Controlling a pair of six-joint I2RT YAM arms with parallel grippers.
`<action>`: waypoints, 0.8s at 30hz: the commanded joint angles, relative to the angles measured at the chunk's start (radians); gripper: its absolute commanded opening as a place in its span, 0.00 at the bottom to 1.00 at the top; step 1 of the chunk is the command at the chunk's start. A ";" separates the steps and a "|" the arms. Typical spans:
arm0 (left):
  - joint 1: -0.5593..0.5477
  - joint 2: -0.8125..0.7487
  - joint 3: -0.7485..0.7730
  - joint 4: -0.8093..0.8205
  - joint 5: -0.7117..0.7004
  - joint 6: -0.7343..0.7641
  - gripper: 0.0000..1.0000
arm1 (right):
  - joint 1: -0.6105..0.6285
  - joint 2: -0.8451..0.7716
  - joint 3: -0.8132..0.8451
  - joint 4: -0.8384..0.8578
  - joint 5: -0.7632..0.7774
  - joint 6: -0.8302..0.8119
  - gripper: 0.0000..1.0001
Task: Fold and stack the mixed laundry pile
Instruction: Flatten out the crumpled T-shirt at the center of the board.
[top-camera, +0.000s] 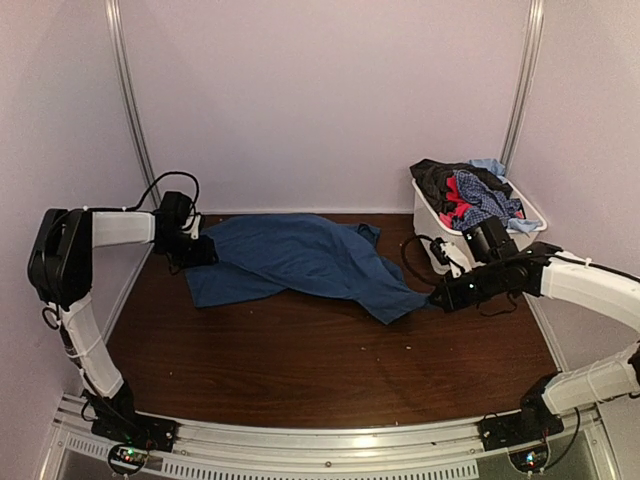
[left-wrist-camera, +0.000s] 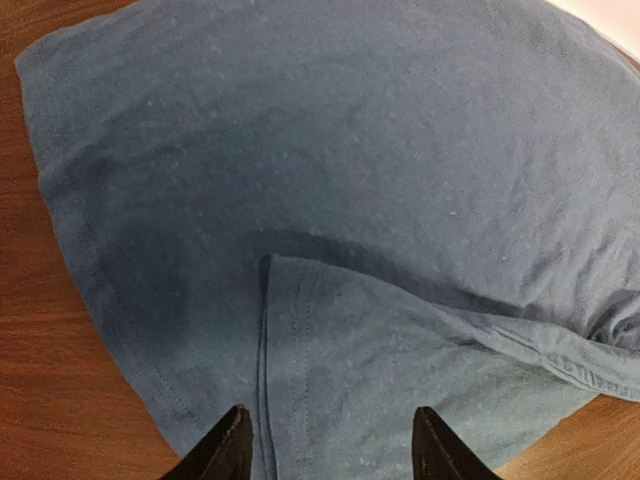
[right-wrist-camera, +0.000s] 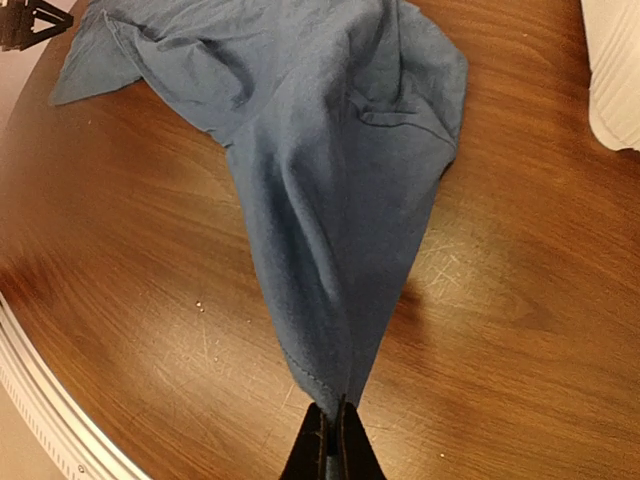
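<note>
Right gripper (right-wrist-camera: 333, 420): clamped tight on T-shirt's (top-camera: 300, 260) right tip.
Left gripper (left-wrist-camera: 331, 418): part open, over T-shirt's left edge.

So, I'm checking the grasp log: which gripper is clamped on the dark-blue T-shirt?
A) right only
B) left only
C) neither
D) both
A: the right gripper is shut on a pulled-out corner of the dark-blue T-shirt, while the left gripper hangs open over the fabric.

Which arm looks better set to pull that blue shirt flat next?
Probably right. The right hand is shut on a stretched corner of the blue shirt; the left hand sits open over the other end, gripping nothing.
</note>
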 joint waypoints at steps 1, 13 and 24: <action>0.006 0.058 0.052 0.062 0.045 0.024 0.57 | 0.032 0.059 -0.003 -0.009 -0.070 0.058 0.00; 0.006 0.198 0.194 0.055 0.026 0.049 0.63 | 0.053 0.071 -0.017 0.017 -0.080 0.077 0.00; 0.012 0.260 0.226 0.038 -0.029 0.016 0.58 | 0.053 0.068 -0.015 0.008 -0.070 0.076 0.00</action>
